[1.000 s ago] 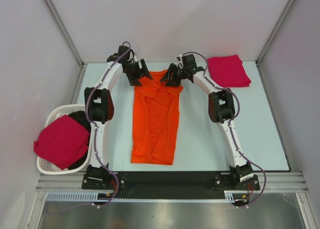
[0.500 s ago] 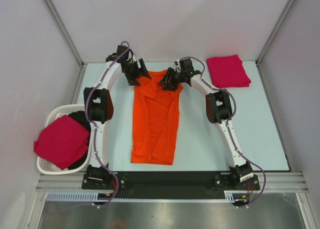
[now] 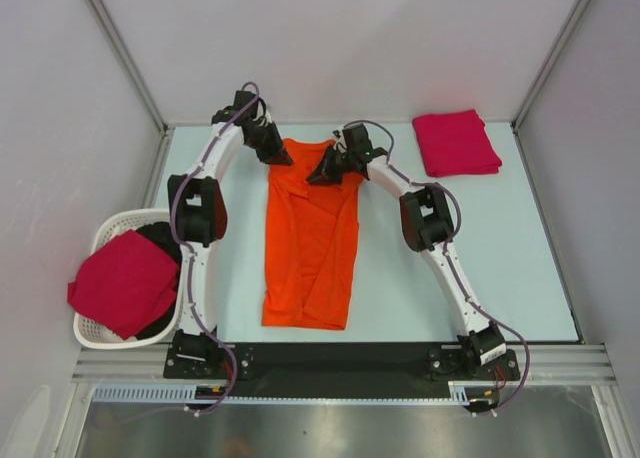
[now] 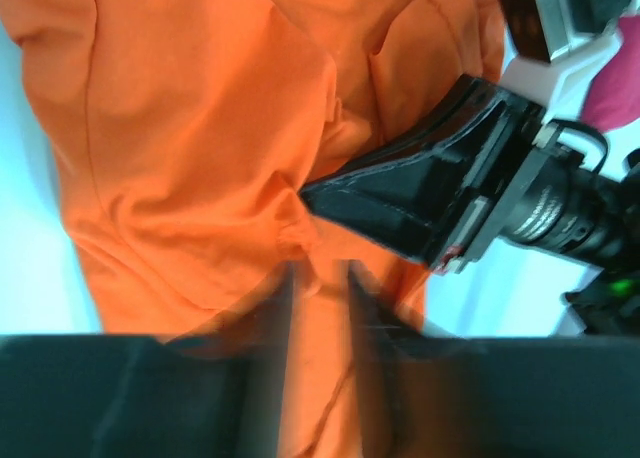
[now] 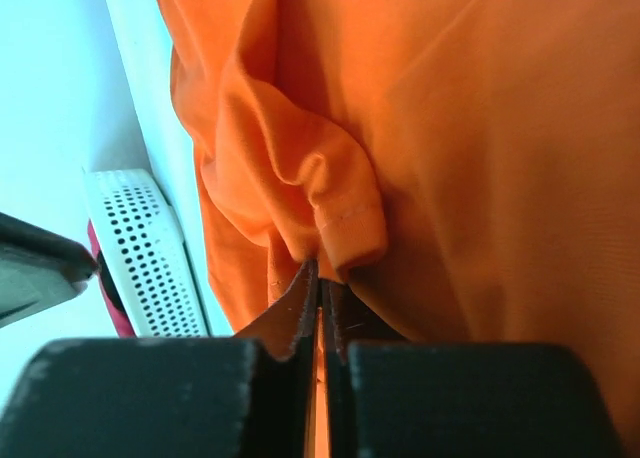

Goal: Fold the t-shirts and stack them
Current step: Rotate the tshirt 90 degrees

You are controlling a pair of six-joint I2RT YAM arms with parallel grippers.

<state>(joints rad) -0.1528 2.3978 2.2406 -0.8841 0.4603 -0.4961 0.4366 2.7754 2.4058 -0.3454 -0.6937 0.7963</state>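
— Sliding my right hand (image 5: 320, 278) inward along the collar of the orange shirt (image 3: 310, 248), pinching a fold. My left hand (image 3: 278, 156) is blurred but nearly closed.
— Progress?
— Crimson shirt (image 3: 457, 143) folded right of it; orange one unfinished on the desk (image 3: 500, 268); third shirt (image 3: 125, 281) waits left.

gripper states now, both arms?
Left gripper: nearly closed, blurred in its wrist view, over the orange t-shirt.
Right gripper: closed, pinching a fold of the orange t-shirt.

- The pale blue table (image 3: 480, 258) lies under the left end effector (image 3: 281, 159).
- A white perforated basket (image 3: 112, 225) stands well apart from that end effector, off to its left, beside the table's near left corner.
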